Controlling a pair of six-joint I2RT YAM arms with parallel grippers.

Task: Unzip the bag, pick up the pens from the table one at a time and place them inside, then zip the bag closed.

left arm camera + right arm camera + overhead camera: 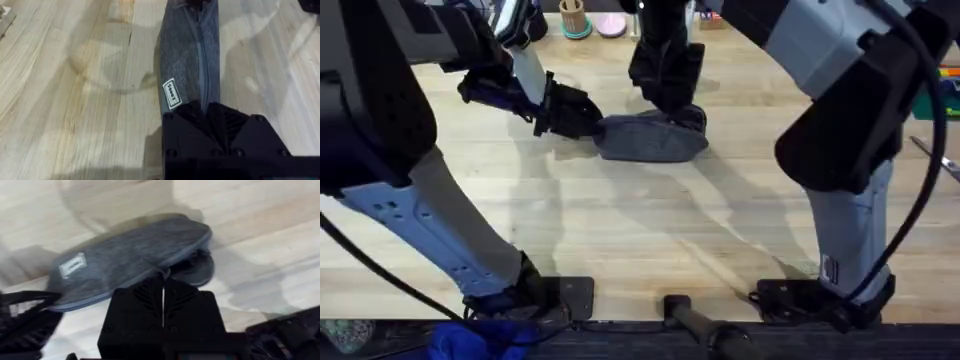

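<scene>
Working left to right across the overhead view.

Left gripper: low over the table, at the bag's left end. Its wrist view has the black fingers drawn together over that end of the fabric, apparently pinching it; I read this as a bracing hold.

Bag: blue-grey pouch lying flat on the bare wood, mid-table toward the far side, long axis running left to right. White label on its side near the left gripper. In the left wrist view the zipper line looks shut along the stretch that shows; the far end sits under the other arm and cannot be read.

Right gripper: reaching across the middle, down on the bag's right end. In its own view the fingers are nearly together, only a thin slit between them, right at the seam. Whether they have the zipper pull between them cannot be told.

Far edge: a wooden cup and a pink dish, well apart from the bag.

Pens: none made out on the table around the bag.

Progress: judging by bare wood, a mostly shut zipper and both grippers on the bag ends, likely the closing step, pens inside. Left: run the zipper fully home, release.
</scene>
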